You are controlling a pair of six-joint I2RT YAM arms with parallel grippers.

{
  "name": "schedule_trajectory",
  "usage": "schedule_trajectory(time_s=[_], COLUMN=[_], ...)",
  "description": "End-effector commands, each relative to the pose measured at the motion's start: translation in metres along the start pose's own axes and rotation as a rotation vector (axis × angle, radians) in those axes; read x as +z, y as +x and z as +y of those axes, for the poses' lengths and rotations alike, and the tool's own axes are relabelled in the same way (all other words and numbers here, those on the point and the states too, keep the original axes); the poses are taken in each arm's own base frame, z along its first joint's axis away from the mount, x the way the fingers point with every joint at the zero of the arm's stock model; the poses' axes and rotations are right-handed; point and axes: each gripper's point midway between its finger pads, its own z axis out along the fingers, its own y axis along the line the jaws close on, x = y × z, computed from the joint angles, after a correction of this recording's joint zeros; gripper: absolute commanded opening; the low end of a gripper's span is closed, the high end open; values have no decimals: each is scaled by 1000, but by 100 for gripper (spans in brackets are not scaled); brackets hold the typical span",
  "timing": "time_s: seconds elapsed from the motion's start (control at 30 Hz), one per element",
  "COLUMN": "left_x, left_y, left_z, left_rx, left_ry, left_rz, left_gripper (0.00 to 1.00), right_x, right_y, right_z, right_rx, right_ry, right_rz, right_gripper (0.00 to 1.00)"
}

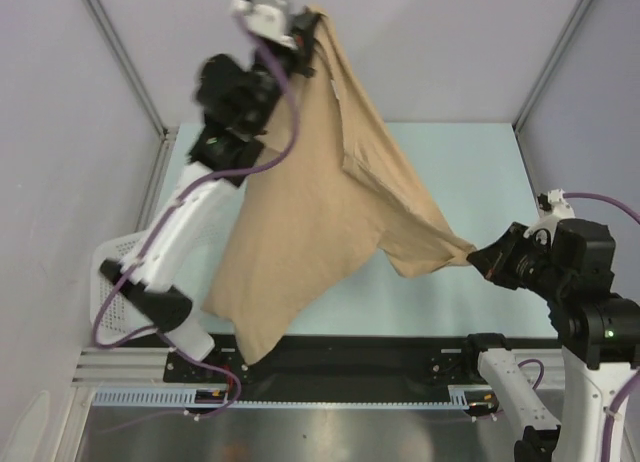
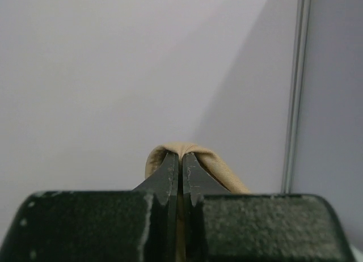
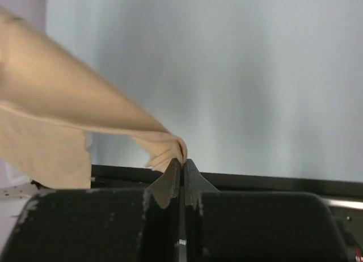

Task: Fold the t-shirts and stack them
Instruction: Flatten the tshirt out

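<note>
1 tan t-shirt (image 1: 300, 222) hangs in the air below the raised left gripper (image 1: 305, 30), whose jaws pinch a fold of its top edge. The lower right gripper (image 1: 482, 254) is clamped on a corner, which stretches away to its left above the table (image 1: 450, 162).

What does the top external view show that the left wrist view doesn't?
Only the top external view shows the whole tan t-shirt hanging between both arms, the right gripper pinching one end, the white basket and the table. Only the left wrist view shows the pinched fold close up, bulging above the shut fingertips. Both show the left gripper shut on the shirt.
</note>
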Motion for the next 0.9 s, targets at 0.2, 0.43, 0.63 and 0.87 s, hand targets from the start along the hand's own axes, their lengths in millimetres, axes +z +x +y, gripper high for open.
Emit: schedule_trajectory(time_s=[0.2,0.43,0.63,0.87], left_x=[23,32,-13,-119], left_y=[375,417,385,310], left_z=[-73,-74,-51,-69], left_rx=[-72,-116,-73,-322], left_ry=[116,49,-20,46], left_rz=[563,604,828,1052], left_gripper=[0,73,100,88], right_x=[47,79,87,134], right_y=[71,112,122,115], right_z=[-100,-122,-116,-112], right_rx=[243,262,264,282], right_ry=[488,546,491,393], right_rz=[270,501,581,566], right_gripper=[0,26,74,81])
